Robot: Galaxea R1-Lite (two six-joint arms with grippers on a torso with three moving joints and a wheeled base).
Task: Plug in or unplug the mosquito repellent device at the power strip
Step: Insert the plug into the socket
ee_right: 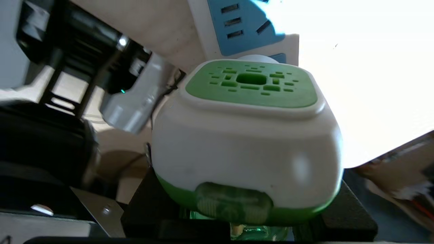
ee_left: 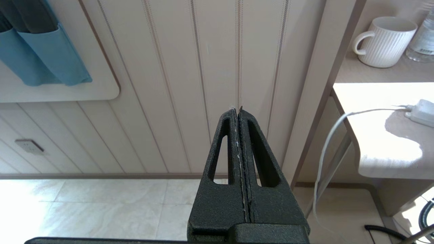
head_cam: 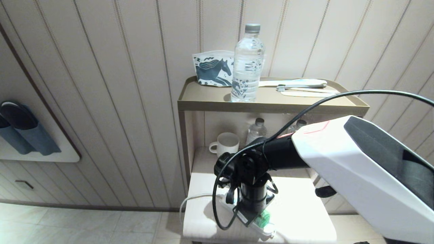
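Green-and-white mosquito repellent device (ee_right: 245,135) gripped by the right gripper (head_cam: 261,217) over the power strip (head_cam: 262,230).

White table (head_cam: 298,206) near its front edge carries the strip; in the head view the right arm's wrist hides most of it, leaving only a green glimpse of the device at the strip's near end. Only the right wrist view shows the grip: black fingers (ee_right: 342,210) partly spread, clamped on the device's green lower body, its head close against the strip's light-blue socket face (ee_right: 244,25); whether the plug is seated cannot be told. Bare tabletop lies to the right of the strip. The left wrist view shows the left gripper (ee_left: 240,113) pressed closed and empty, off the table's left side above the floor, with the strip's white cord (ee_left: 325,149) hanging over that edge.
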